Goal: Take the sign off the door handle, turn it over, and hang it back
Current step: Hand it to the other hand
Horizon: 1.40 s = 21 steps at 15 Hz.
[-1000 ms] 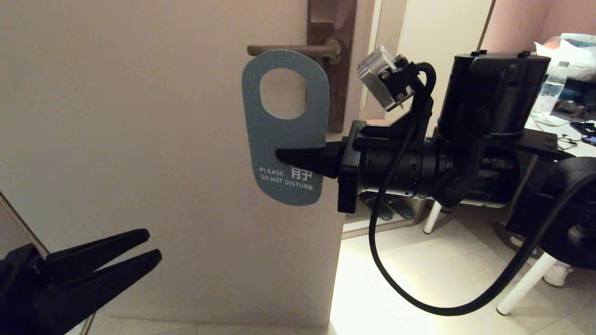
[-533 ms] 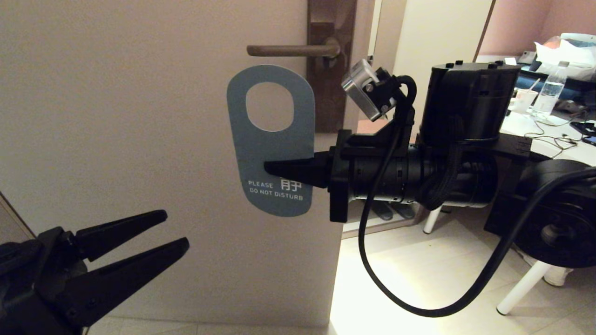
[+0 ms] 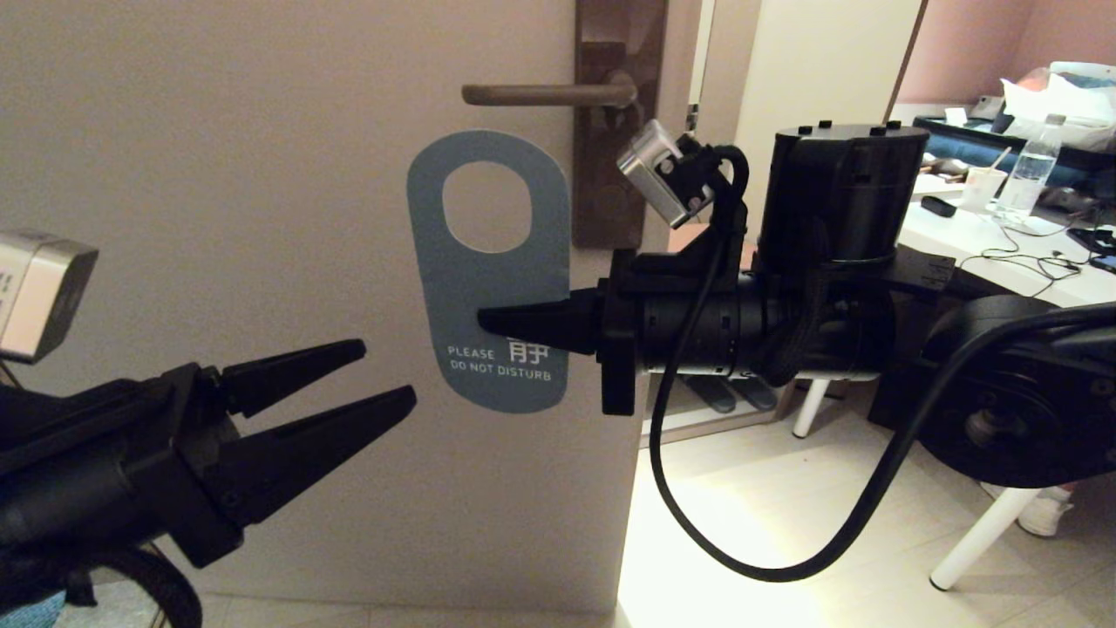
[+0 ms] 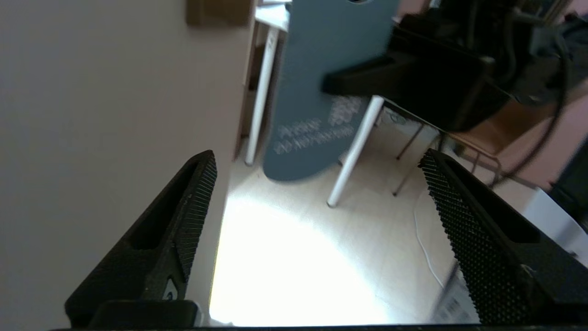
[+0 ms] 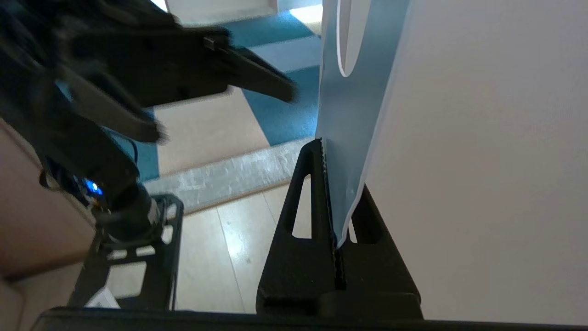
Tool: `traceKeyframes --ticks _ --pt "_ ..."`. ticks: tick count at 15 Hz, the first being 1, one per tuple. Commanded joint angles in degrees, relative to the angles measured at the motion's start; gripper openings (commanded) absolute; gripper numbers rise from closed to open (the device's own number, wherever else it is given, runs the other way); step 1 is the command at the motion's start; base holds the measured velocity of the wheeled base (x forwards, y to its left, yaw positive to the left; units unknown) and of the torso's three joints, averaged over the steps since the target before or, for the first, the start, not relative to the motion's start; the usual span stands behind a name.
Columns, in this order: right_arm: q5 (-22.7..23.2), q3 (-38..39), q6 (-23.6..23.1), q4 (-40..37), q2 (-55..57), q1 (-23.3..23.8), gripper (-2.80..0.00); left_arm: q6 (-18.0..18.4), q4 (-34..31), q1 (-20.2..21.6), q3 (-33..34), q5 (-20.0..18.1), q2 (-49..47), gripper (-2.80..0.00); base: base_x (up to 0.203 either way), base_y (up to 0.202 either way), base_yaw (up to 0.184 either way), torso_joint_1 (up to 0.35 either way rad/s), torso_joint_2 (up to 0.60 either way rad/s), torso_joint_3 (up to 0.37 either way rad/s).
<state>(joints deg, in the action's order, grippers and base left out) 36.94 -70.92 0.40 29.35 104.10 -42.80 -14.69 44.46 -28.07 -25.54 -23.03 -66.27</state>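
The sign (image 3: pixel 484 279) shows its blue "PLEASE DO NOT DISTURB" side. It hangs free in front of the door, below and left of the door handle (image 3: pixel 540 93), off the lever. My right gripper (image 3: pixel 488 323) is shut on the sign's lower right edge; in the right wrist view the card (image 5: pixel 344 151) sits pinched between the fingers. My left gripper (image 3: pixel 388 379) is open and empty, low at the left, its tips a short way left of the sign. The left wrist view shows the sign (image 4: pixel 321 92) ahead of the open fingers.
The pale door (image 3: pixel 218 218) fills the left and middle, with the brown backplate (image 3: pixel 615 131) at its right edge. A white table (image 3: pixel 1029 262) with a water bottle (image 3: pixel 1027 170) and cables stands at the right. Tiled floor lies below.
My right gripper has carried the sign, already off the handle, a little down and to the left. My left gripper has risen and moved right toward the sign, still open.
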Motion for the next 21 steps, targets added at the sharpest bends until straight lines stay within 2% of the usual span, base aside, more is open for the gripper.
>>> traceKeyframes --ticks 1,5,11,14,16,19,21 --pt "0.2 -1.6 0.2 0.2 1.3 0.0 -2.8 -0.1 2.1 1.2 -0.3 -1.0 -3.9 0.0 0.0 0.0 0.0 0.0 0.0 0.0" --pt "3.5 -3.0 0.4 0.1 2.2 0.0 -2.8 1.4 2.5 1.8 0.0 -1.4 -5.7 0.0 0.0 0.0 0.0 0.0 0.0 0.0" --pt "7.7 -6.4 0.6 0.0 5.0 0.1 -2.8 1.5 5.2 2.0 0.0 -1.4 -8.9 0.0 0.0 0.0 0.0 0.0 0.0 0.0" --pt "11.0 -9.5 6.3 0.5 6.2 0.1 -2.8 1.4 5.7 2.2 0.1 -2.2 -9.8 0.0 0.0 0.0 0.0 0.0 0.0 0.0" --pt "11.6 -11.2 7.1 0.6 7.4 0.1 -2.8 1.3 6.5 2.3 0.0 -3.1 -10.7 0.0 0.0 0.0 0.0 0.0 0.0 0.0" --pt "16.0 -11.0 8.7 0.6 7.5 0.1 -2.8 1.0 9.2 2.8 -0.1 -4.1 -12.3 0.0 0.0 0.0 0.0 0.0 0.0 0.0" --pt "16.6 -10.8 8.8 0.5 7.8 0.1 -2.8 1.0 9.3 3.6 0.0 -5.0 -12.4 0.0 0.0 0.0 0.0 0.0 0.0 0.0"
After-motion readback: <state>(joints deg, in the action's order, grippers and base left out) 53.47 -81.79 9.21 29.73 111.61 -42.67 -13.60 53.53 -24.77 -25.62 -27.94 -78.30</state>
